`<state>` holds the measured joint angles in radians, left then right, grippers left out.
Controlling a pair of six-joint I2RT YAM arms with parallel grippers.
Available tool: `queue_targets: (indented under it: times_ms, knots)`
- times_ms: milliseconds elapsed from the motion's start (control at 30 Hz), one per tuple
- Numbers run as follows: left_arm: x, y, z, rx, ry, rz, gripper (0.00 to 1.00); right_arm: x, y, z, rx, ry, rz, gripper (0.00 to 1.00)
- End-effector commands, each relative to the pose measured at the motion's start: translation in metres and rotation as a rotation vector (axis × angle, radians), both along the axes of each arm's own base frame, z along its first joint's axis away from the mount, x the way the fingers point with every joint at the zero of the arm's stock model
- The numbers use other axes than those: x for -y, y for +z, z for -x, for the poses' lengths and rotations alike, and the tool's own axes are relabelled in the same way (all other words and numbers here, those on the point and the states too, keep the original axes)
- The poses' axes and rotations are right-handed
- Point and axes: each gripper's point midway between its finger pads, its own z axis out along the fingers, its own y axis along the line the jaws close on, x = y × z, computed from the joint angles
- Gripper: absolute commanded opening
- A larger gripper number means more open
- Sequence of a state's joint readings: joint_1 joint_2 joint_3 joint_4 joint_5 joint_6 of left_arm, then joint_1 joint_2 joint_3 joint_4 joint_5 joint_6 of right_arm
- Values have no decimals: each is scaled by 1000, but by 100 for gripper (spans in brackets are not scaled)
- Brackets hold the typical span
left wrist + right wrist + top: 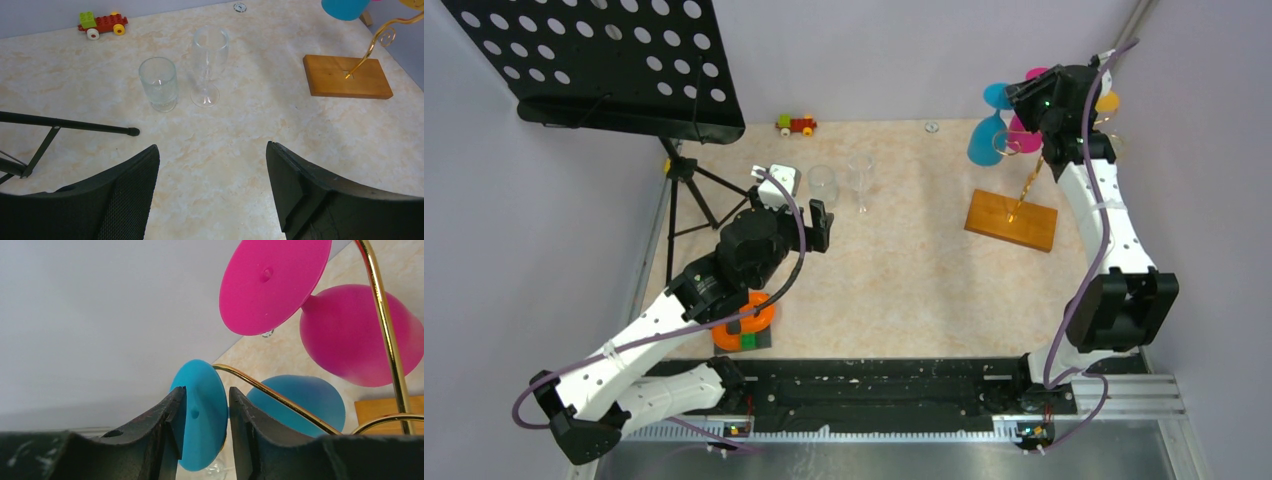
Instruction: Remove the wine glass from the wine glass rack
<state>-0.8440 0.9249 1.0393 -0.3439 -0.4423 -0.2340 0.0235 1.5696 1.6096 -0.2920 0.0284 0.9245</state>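
Observation:
The wine glass rack has a gold pole (1029, 185) with curled arms on an orange-brown wooden base (1011, 220) at the far right; the base also shows in the left wrist view (347, 77). A blue wine glass (986, 140) and a pink one (1024, 135) hang upside down from it. My right gripper (1014, 98) is up at the rack's top. In the right wrist view it (206, 390) is closing on the blue glass's round foot (202, 415), beside a gold arm (280, 397). My left gripper (212, 147) is open and empty over the table's left half.
Two clear glasses (822, 184) (860, 175) stand mid-table. A black music stand (604, 60) on a tripod is at the far left. A toy train (796, 124) lies at the back. An orange ring toy (746, 322) sits under my left arm. A yellow glass (1107, 101) hangs behind the rack.

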Motion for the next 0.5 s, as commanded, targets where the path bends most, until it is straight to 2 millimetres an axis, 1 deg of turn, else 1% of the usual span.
queue_targets:
  times_ms: [0,67,267,333,467]
  knots:
    - [-1,11,2,26,-2,42,82,4,47,15,120,-24,43,38]
    - [-1,11,2,26,-1,45,82,5,49,16,126,-26,47,36]
    - [-1,11,2,23,-1,47,82,4,48,16,125,-24,45,23]
    - [-2,11,2,23,0,48,82,4,48,15,129,-19,44,14]
    - [-2,11,2,23,1,48,82,1,46,14,134,-12,29,1]
